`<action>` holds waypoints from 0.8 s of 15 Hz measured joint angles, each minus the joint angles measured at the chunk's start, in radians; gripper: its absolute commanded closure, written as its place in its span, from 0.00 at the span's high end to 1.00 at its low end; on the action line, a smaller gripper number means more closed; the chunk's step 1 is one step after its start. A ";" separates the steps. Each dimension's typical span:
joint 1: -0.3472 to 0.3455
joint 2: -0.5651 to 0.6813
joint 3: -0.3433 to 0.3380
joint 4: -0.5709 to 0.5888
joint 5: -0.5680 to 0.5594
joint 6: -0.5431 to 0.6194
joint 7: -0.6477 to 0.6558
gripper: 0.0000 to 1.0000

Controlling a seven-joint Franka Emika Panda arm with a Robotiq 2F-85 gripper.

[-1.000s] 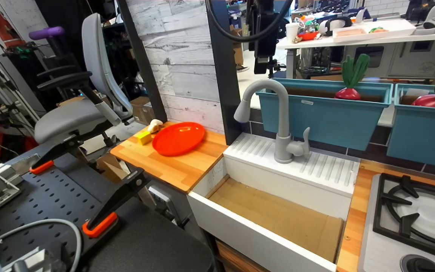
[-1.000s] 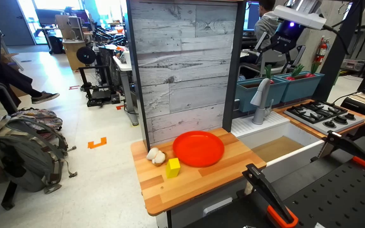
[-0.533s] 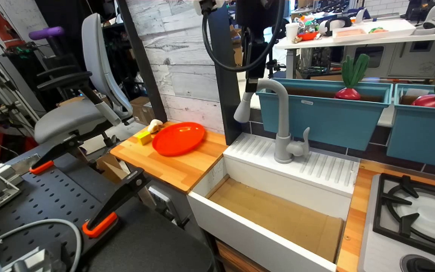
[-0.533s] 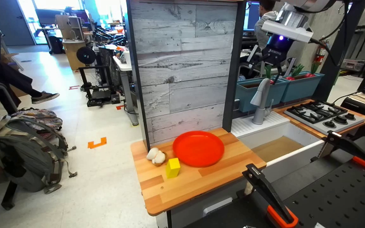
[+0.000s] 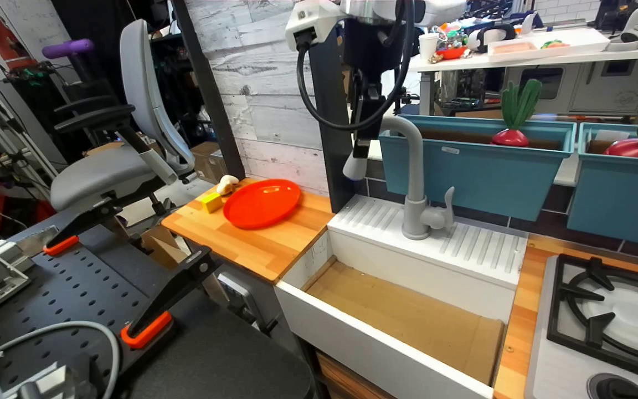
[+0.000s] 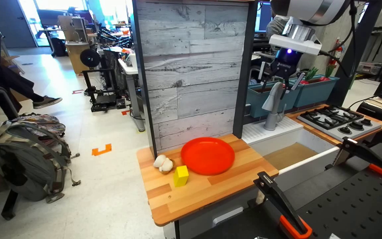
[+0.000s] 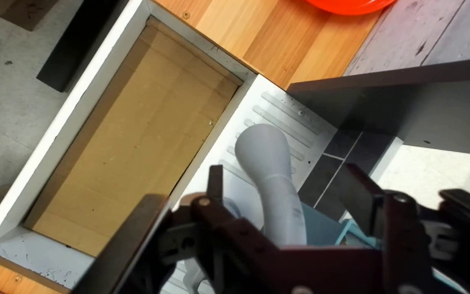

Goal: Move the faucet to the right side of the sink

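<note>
Faucet (image 7: 275, 183) shows between spread jaws in the wrist view.

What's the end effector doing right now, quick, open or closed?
End effector: open, holding nothing; the wrist view shows the faucet between its spread jaws, with space on either side.

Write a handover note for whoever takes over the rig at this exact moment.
Gripper: open, jaws on either side of the neck of the faucet in the wrist view; I cannot tell whether they touch it.
Faucet: upright at the back of the sink, spout pointing toward the red plate end.
Done: gripper lined up at the neck.
Left: probably close on or push the neck, swing the spout to the sink's right side, likely the stove end, then let go.
</note>
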 measured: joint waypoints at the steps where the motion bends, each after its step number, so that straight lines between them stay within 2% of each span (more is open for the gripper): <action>1: 0.004 0.000 -0.003 0.001 -0.009 0.000 0.004 0.35; 4: 0.014 0.000 -0.018 0.012 -0.050 0.001 0.030 0.12; 6: 0.019 0.000 -0.033 0.019 -0.079 0.003 0.042 0.01; 7: 0.020 0.000 -0.037 0.022 -0.085 0.003 0.044 0.06; 12: 0.024 -0.001 -0.038 0.021 -0.120 0.002 0.015 0.06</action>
